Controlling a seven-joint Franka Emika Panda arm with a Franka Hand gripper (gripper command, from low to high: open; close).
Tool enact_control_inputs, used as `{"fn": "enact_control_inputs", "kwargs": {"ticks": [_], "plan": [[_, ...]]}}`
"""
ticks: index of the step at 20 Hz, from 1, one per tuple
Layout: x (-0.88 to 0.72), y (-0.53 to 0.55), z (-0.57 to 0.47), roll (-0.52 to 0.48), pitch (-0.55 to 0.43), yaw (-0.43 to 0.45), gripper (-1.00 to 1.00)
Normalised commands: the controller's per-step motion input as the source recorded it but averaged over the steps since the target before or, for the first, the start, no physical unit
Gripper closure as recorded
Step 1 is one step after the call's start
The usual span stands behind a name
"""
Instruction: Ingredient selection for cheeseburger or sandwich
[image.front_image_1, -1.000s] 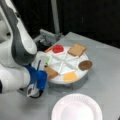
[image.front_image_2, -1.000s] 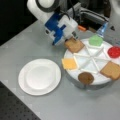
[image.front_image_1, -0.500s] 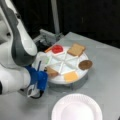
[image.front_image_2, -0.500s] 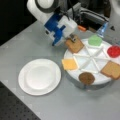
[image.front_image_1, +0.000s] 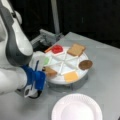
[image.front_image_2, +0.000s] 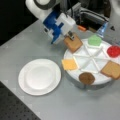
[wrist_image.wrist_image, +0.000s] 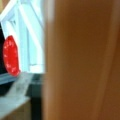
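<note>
The ingredients lie in a white sectioned tray (image.front_image_1: 60, 80) (image.front_image_2: 75, 77): green lettuce (image.front_image_1: 46, 60) (image.front_image_2: 94, 40), red tomato (image.front_image_1: 57, 49) (image.front_image_2: 114, 51) (wrist_image.wrist_image: 11, 58), yellow cheese (image.front_image_1: 71, 76) (image.front_image_2: 69, 64), dark patty (image.front_image_1: 85, 64) (image.front_image_2: 86, 78) and a toast square (image.front_image_1: 76, 49) (image.front_image_2: 111, 69). My gripper (image.front_image_1: 44, 72) (image.front_image_2: 70, 35) is shut on another toast square (image.front_image_1: 51, 72) (image.front_image_2: 73, 43) (wrist_image.wrist_image: 80, 60), tilted at the tray's edge and filling most of the wrist view. No cheeseburger or sandwich is in view.
A white paper plate (image.front_image_1: 77, 110) (image.front_image_2: 40, 76) with nothing on it sits on the grey table beside the tray. Metal hardware (image.front_image_1: 46, 37) (image.front_image_2: 92, 17) stands behind the tray. The arm's white body fills a front view's left side.
</note>
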Motion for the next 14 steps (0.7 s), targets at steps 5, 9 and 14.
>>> {"fn": "enact_control_inputs", "kwargs": {"ticks": [5, 9, 14], "plan": [[0.10, -0.11, 0.43, -0.078, 0.212, 0.121, 1.00], [0.37, -0.08, 0.39, -0.210, 0.194, 0.209, 1.00], [0.51, -0.11, 0.26, -0.199, 0.182, 0.196, 1.00]]}}
